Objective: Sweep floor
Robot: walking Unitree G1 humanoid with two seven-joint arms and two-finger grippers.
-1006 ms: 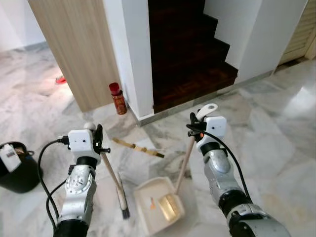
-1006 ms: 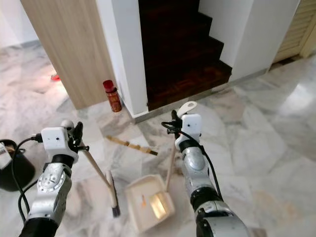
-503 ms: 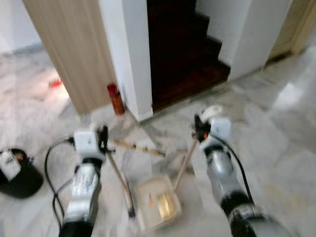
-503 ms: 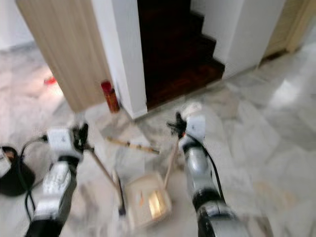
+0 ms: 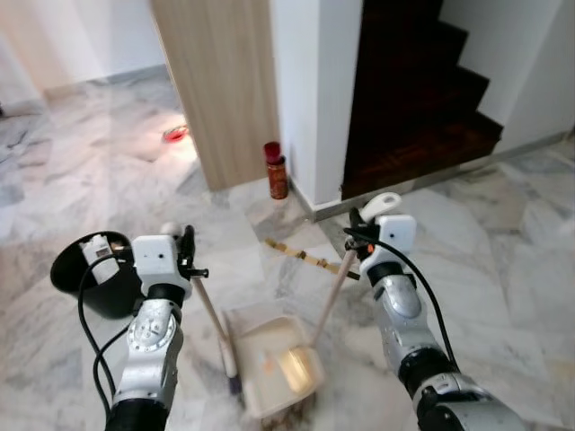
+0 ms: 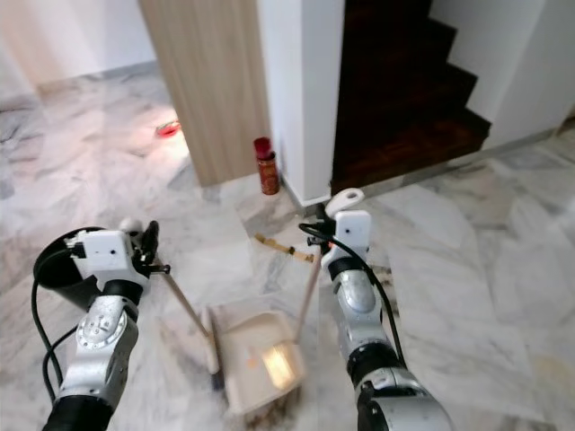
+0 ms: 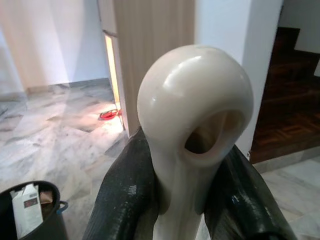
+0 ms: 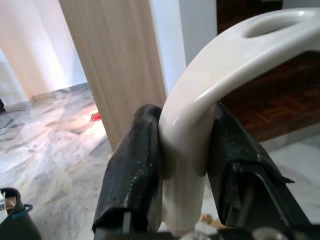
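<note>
My left gripper (image 5: 186, 259) is shut on the cream top of a short broom (image 5: 216, 323), whose dark bristles (image 5: 234, 384) rest on the marble floor. Its black fingers (image 7: 125, 200) flank the looped handle end (image 7: 192, 115) in the left wrist view. My right gripper (image 5: 356, 237) is shut on the long handle (image 5: 331, 296) of a cream dustpan (image 5: 269, 359), which sits on the floor right beside the bristles. The right wrist view has black fingers (image 8: 132, 170) clamped on the curved handle top (image 8: 200, 110). A gold piece and a small orange scrap lie in the pan.
A black bin (image 5: 85, 274) with a carton in it stands at my left. A strip of wooden scraps (image 5: 305, 258) lies on the floor ahead. A red bottle (image 5: 276, 171) stands by the white wall corner, with a wood panel (image 5: 229, 81) and dark stairs (image 5: 413, 99) behind.
The camera has swung left and steadied after a blur, so the bin now sits closer in. Both grippers keep their holds; broom and dustpan stay side by side.
</note>
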